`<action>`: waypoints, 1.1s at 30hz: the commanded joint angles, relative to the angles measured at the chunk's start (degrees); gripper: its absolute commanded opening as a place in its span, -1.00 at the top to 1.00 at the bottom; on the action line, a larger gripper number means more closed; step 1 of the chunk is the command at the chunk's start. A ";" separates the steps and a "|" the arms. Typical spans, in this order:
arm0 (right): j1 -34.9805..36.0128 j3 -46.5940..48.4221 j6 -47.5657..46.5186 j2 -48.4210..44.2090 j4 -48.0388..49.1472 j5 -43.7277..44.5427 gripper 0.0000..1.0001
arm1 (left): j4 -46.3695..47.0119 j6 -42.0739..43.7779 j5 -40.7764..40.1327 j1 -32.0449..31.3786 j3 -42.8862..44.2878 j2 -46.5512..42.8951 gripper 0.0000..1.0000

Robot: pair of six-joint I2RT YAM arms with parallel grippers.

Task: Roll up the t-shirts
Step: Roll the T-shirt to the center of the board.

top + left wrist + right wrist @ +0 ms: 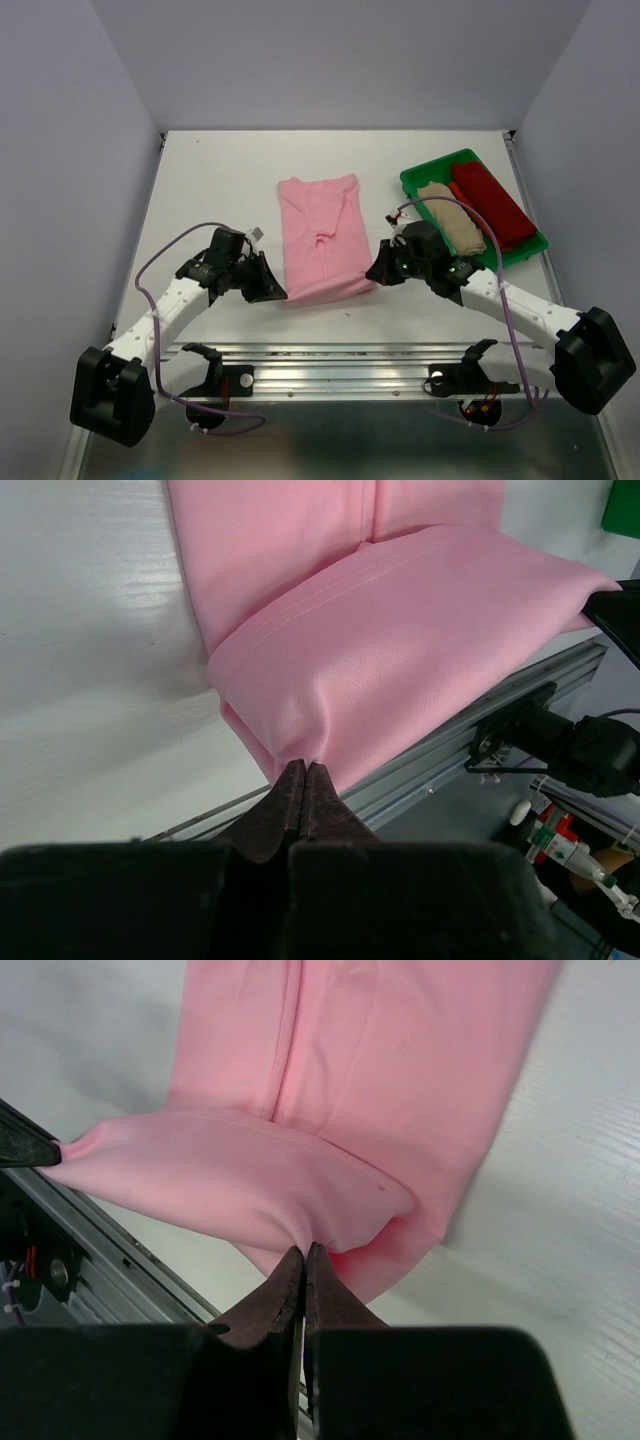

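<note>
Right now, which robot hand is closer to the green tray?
Right. The right gripper sits just left of the green tray; the left gripper is across the pink t-shirt, farther away.

The right tool [304, 1258] pinches one end of the pink t-shirt [400, 1070]'s folded-over edge. The shirt stretches toward twelve o'clock across the white tabletop [570, 1220]. At nine o'clock the left tool [22, 1146] grips the fold's other end.

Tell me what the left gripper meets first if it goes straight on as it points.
The pink t-shirt: the left gripper is shut on its folded near edge, so it would likely push into that cloth.
</note>
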 commanded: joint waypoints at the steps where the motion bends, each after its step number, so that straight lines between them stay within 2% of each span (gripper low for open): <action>1: 0.27 0.45 0.31 -0.74 0.47 2.78 0.99 | -1.22 -0.39 -0.13 0.08 0.10 1.24 1.00; 15: 0.27 0.80 -0.04 1.73 -3.21 1.91 0.95 | -1.39 0.31 -1.28 0.08 2.30 4.94 1.00; 20: 0.27 -2.71 2.50 -2.13 -4.80 -1.26 0.72 | -0.87 0.57 -0.14 0.08 0.72 4.76 1.00; 21: 0.27 -3.15 3.20 -3.01 -5.76 -1.35 0.61 | -0.69 1.18 0.38 0.17 0.37 4.50 1.00; 22: 0.79 -3.76 3.47 -3.80 -6.47 -1.35 0.13 | -0.78 1.36 1.26 0.17 0.28 4.32 1.00; 23: 0.80 -3.94 3.56 -4.94 -7.17 -1.35 -0.14 | -0.78 1.54 1.62 0.17 0.19 4.15 0.96; 24: 0.80 -3.94 3.65 -5.39 -7.79 -1.09 -0.34 | -0.95 1.71 1.71 0.08 0.19 3.97 0.68; 26: 0.80 -3.94 3.74 -6.27 -9.37 0.40 -0.40 | -1.83 2.33 1.88 0.08 0.45 3.53 -0.05; 28: 0.80 -3.42 3.74 -6.54 -9.90 2.24 -0.41 | -3.23 2.94 1.10 0.08 1.33 2.92 -0.35; 30: 0.80 -2.10 3.47 -6.10 -9.81 3.83 -0.40 | -4.46 3.30 -0.22 0.17 2.82 2.65 -0.38; 33: 0.80 0.61 3.30 -3.91 -9.38 6.82 -0.24 | -7.71 4.35 -5.31 0.08 9.30 2.65 -0.39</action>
